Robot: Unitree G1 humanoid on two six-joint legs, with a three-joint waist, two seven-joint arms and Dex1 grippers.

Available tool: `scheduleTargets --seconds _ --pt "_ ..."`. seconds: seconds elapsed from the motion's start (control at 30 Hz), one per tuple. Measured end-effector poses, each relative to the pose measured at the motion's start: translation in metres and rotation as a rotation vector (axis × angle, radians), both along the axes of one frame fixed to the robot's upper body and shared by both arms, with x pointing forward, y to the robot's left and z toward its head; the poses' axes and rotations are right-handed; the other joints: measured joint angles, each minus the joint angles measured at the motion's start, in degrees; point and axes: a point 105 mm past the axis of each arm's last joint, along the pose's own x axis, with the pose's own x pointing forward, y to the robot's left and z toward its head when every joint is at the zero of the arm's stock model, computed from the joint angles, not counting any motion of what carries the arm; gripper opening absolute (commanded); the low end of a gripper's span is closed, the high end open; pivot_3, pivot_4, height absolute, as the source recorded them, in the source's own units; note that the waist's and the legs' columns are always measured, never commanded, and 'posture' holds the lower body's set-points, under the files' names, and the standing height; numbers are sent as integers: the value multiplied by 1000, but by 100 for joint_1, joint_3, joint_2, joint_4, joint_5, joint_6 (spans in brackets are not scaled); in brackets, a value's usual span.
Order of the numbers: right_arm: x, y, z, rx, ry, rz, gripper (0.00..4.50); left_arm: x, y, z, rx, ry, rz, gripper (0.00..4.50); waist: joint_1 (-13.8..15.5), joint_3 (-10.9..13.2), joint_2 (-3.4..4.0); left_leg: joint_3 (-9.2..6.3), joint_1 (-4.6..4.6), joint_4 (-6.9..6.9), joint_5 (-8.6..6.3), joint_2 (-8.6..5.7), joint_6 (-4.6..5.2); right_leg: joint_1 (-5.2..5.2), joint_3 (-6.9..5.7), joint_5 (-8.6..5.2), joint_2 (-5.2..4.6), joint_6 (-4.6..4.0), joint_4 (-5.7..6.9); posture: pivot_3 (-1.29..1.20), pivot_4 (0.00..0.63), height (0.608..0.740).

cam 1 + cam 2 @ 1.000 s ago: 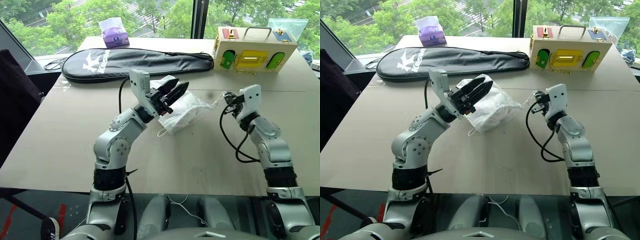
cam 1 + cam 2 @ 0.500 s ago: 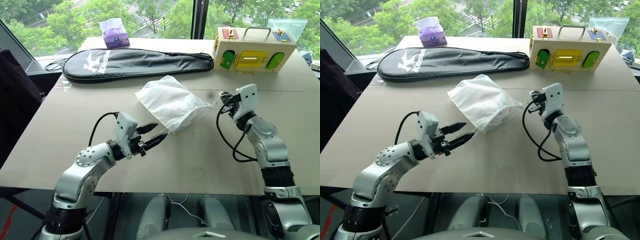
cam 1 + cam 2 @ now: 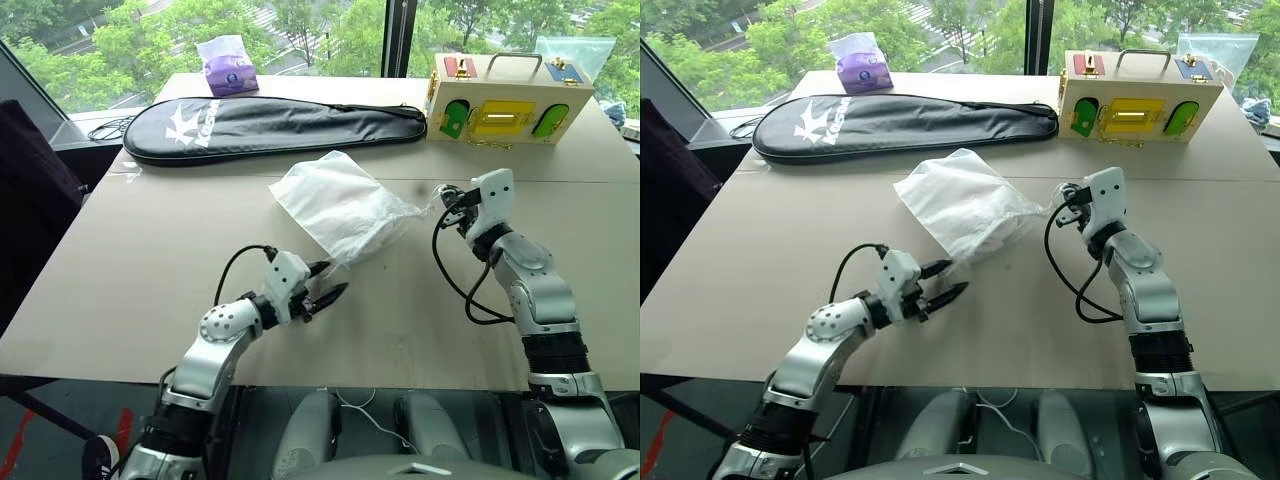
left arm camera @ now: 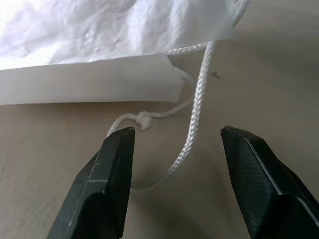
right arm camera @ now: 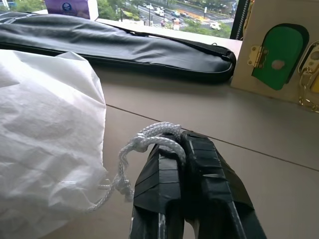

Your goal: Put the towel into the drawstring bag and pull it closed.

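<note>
Drawstring bag (image 3: pixel 340 205): lies on the table (image 3: pixel 130 260), just on the near side of the black racket case (image 3: pixel 270 125), apart from it, with one corner pointing toward the case and the gathered mouth turned away from it. Looks thin, crinkly and half see-through, so probably very light and limp. Likely to slide or lift off the tabletop at the slightest tug, and to crumple rather than keep any shape. Bulges in the middle.

Towel: cannot be told apart through the fabric. Judged from that soft, full bulge to be inside already; soft, unbreakable, and too light to anchor the pouch.

Right gripper (image 3: pixel 452 197): no farther from the racket case than the bag's mouth, off to the right end of the mouth. Clamped tight, fingers pressed together on the right cord loop (image 5: pixel 149 135), which wraps over the fingertips and runs back to the gathered corner.

Left gripper (image 4: pixel 177 133): on the far side of the bag from the racket case, low over the table at the other end of the mouth. Jaws parted, holding nothing, one finger on each side of the left cord loop (image 4: pixel 197 109).

Best taken by the cords, never by the slippery cloth. Thin, twisted and slack, so easy to miss or let slip; worth closing well up the strand, close to the small knot (image 4: pixel 143 118), then drawing the two loops apart evenly so the mouth cinches instead of the whole pouch dragging sideways.
</note>
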Motion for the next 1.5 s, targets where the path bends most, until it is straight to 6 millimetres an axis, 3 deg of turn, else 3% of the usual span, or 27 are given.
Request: scheduleTargets --seconds 0.1,0.23,0.37,0.57,0.73,0.83,0.97,1.07,1.13,1.23,1.33,1.43,1.5 --pt "-1 1 2 0 -8 2 0 6 3 2 13 -54 52 29 2 0 0 0 -1 0 0 -2 1 0 0 0 -2 1 -1 0 150 740" --pt "-2 0 -1 -1 -2 0 0 12 6 9 9 -136 131 29 4 0 0 -2 -1 0 0 0 0 0 -3 0 -3 1 0 0 150 740" --pt "-2 -2 0 -6 -6 -11 0 30 30 34 -46 -276 368 29 4 0 -1 -3 -1 2 0 0 0 0 -3 1 -2 2 3 0 150 740" --pt "9 -35 11 10 -63 -196 0 51 85 98 -70 -556 740 29 23 0 -2 -5 -4 5 0 -10 0 0 -8 2 12 3 4 0 150 740" --pt "18 -46 48 5 -217 -291 0 59 97 158 -78 -763 850 29 16 2 -5 -5 -8 5 1 -12 -1 -3 -9 2 16 4 6 0 150 740" --pt "19 -53 85 -15 -369 -349 0 56 105 210 -79 -939 912 29 11 2 -6 -4 -6 1 4 -12 -7 -4 -8 2 18 4 5 0 150 740" --pt "14 -59 103 -61 -466 -386 0 53 106 231 -55 -1018 925 29 6 3 -7 -1 -10 -1 13 -11 -22 -6 -5 1 17 5 -1 0 150 740" --pt "10 -44 119 -96 -536 -355 0 51 105 256 -72 -1087 918 29 -6 4 -8 3 -17 -1 13 -10 -22 -18 1 1 19 5 7 0 150 740" --pt "5 -33 141 -110 -614 -334 0 49 104 272 -97 -1124 920 29 -9 4 -7 3 -17 -1 13 -9 -23 -20 2 1 20 5 10 0 150 740" --pt "-2 -28 159 -99 -680 -330 0 51 110 273 -99 -1116 937 29 -5 3 -9 2 -15 -1 14 -9 -23 -19 0 1 21 5 9 0 150 740" --pt "-2 -30 161 -99 -686 -346 0 56 117 268 -85 -1082 963 29 7 5 -11 2 -19 1 15 -11 -24 -21 -1 1 18 5 9 0 150 740" --pt "-4 -30 172 -121 -720 -352 0 53 117 278 -79 -1113 960 29 8 7 -15 2 -26 2 15 -12 -26 -28 0 1 17 5 9 0 150 740" --pt "-3 -31 168 -119 -704 -355 0 53 117 279 -83 -1114 959 29 6 3 -16 3 -23 0 15 -11 -26 -26 1 1 17 5 9 0 150 740"
